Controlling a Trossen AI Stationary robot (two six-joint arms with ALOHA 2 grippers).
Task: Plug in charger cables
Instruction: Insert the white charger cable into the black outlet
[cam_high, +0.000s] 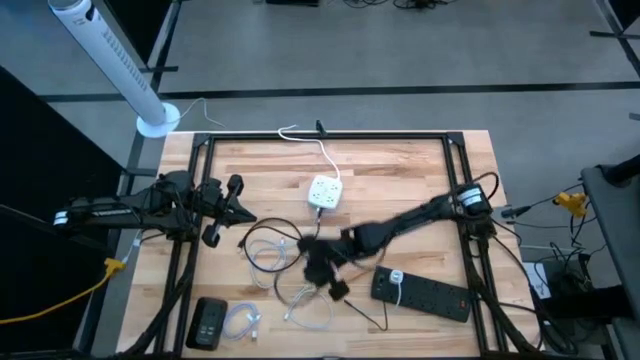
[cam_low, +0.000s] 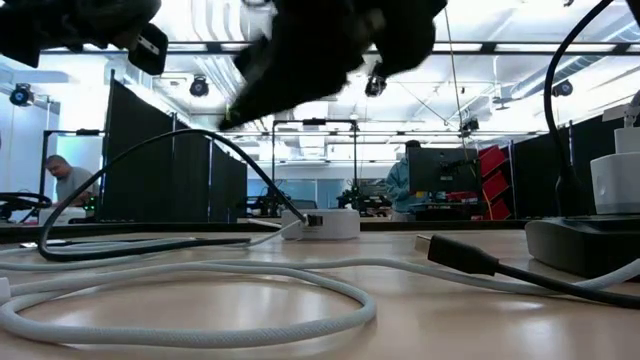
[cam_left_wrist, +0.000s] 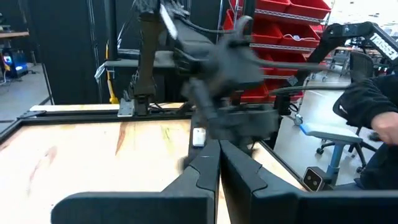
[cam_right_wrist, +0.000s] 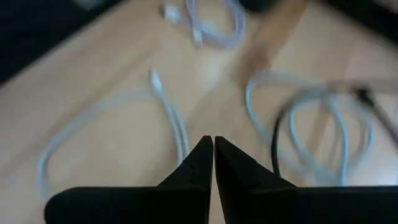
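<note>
Black fingers of the right gripper (cam_right_wrist: 213, 147) are pressing together with nothing between them, hovering above the charger cables (cam_high: 285, 262), which are lying in loose black and white coils on the wooden table (cam_high: 400, 170). Taking the white socket cube (cam_high: 324, 192) as landmark, the right gripper (cam_high: 322, 268) is working just in front of the cube, over the coils; the black power strip (cam_high: 425, 293) is lying farther front and to the cube's right. The left gripper (cam_high: 235, 203) is waiting well to the cube's left, fingers also closed and empty. A cable plug appears seated in both the cube and the strip, so the plugging work is judged partly done, with loose cables remaining.
</note>
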